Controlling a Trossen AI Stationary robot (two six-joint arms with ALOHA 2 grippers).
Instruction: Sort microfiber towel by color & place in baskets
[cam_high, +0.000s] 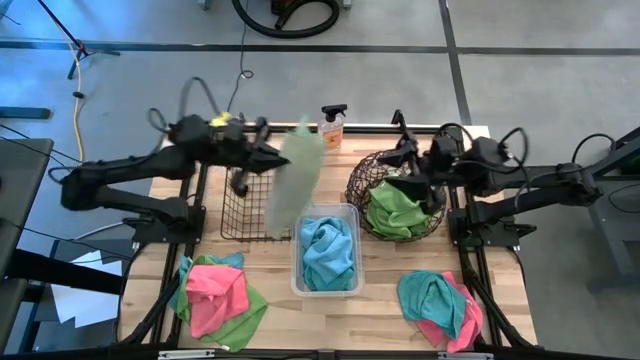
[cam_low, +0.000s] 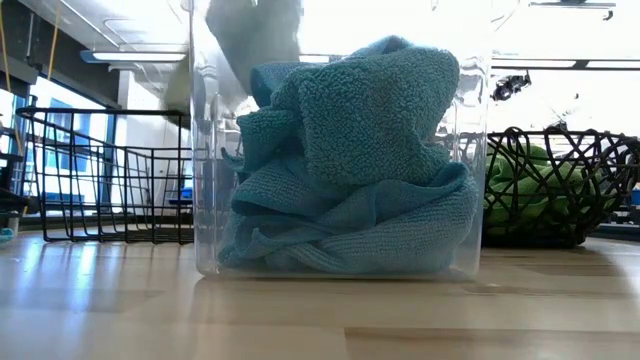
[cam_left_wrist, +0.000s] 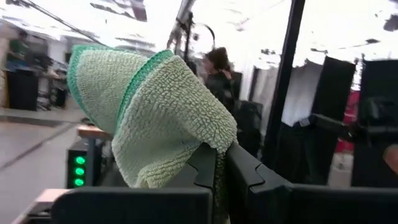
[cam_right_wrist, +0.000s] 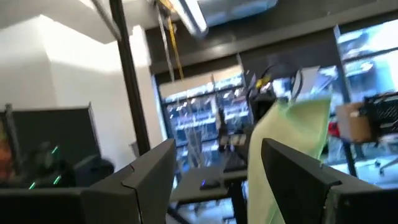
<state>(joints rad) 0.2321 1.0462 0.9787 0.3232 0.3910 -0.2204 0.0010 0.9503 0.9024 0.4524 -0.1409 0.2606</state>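
Green towel (cam_high: 294, 178): pale lime cloth, hanging in the air above the wire basket (cam_high: 242, 205), beside the clear tub (cam_high: 325, 292).
Left claw (cam_high: 281, 153): pinched together on the green towel's top edge.
Right claw (cam_high: 398, 160): fingers apart, empty, over the woven basket (cam_high: 366, 180) of green cloths.
Clear tub: holds teal towels (cam_high: 328, 252).
Worktop (cam_high: 380, 300): mixed towel piles at both front corners.

A lime green towel (cam_high: 293, 180) hangs in mid-air above the black wire basket (cam_high: 237, 208). Teal towels (cam_high: 328, 252) fill the clear tub (cam_high: 296, 262). Green towels (cam_high: 397, 208) lie in the round woven basket (cam_high: 360, 180).
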